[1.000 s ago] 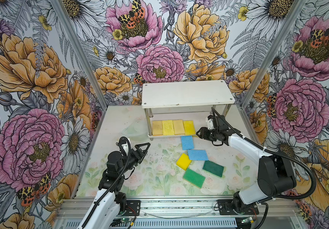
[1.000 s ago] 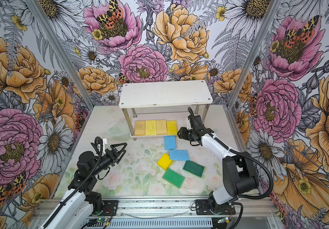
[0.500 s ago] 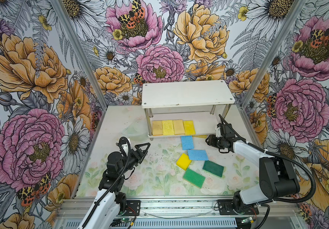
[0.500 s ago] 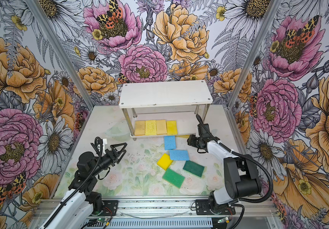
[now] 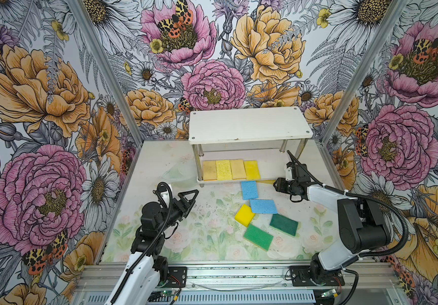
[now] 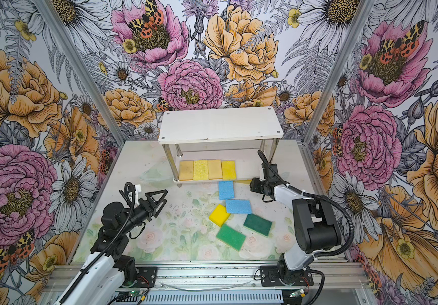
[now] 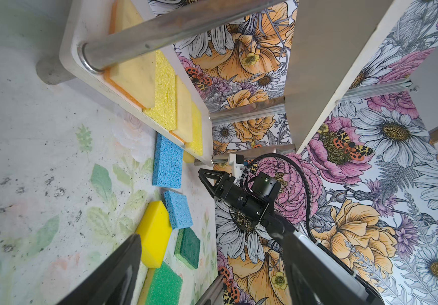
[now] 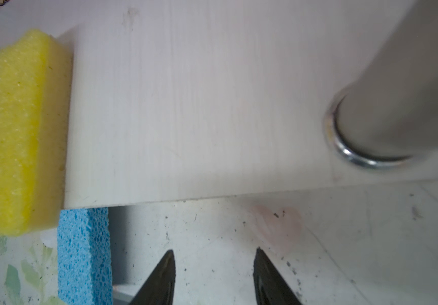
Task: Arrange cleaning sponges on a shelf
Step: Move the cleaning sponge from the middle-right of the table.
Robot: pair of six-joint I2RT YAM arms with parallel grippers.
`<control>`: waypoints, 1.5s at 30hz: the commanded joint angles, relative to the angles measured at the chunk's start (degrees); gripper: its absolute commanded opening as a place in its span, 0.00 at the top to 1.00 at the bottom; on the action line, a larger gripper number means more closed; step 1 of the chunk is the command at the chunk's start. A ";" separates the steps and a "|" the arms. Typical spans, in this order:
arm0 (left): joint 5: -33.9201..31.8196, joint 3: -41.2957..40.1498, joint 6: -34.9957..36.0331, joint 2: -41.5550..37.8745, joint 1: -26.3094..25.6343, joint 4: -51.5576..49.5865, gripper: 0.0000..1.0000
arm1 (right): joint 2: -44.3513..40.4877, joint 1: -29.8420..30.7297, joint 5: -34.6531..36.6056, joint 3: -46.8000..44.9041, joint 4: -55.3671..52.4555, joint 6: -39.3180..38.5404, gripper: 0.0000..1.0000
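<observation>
The shelf [image 5: 249, 124] stands at the back, and its lower board [image 8: 199, 105] carries several yellow and tan cleaning sponges [image 5: 230, 169] in a row at its left end. On the table in front lie two blue sponges [image 5: 249, 189] [image 5: 263, 206], a yellow one [image 5: 244, 215] and two green ones [image 5: 284, 224] [image 5: 258, 237]. A thin yellow strip [image 5: 266, 181] shows by the lower board's front edge. My right gripper [image 5: 276, 184] [image 8: 214, 257] hovers low just right of that strip, open and empty, facing the board's bare right half. My left gripper [image 5: 190, 196] [image 7: 210, 237] is open and empty, left of the loose sponges.
A clear plastic piece [image 5: 178, 171] lies on the table left of the shelf. Floral walls close in the left, back and right. A chrome post [image 8: 397, 92] stands close to my right gripper. An aluminium rail [image 5: 212, 274] runs along the front edge.
My right gripper has drawn back a little from the shelf toward the front and dropped lower, uncovering the yellow strip. The left arm has not moved.
</observation>
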 commanded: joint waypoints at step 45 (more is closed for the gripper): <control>1.12 -3.27 -3.03 -1.41 2.95 1.54 0.15 | 11.96 -1.15 -6.14 9.78 5.75 -2.65 0.80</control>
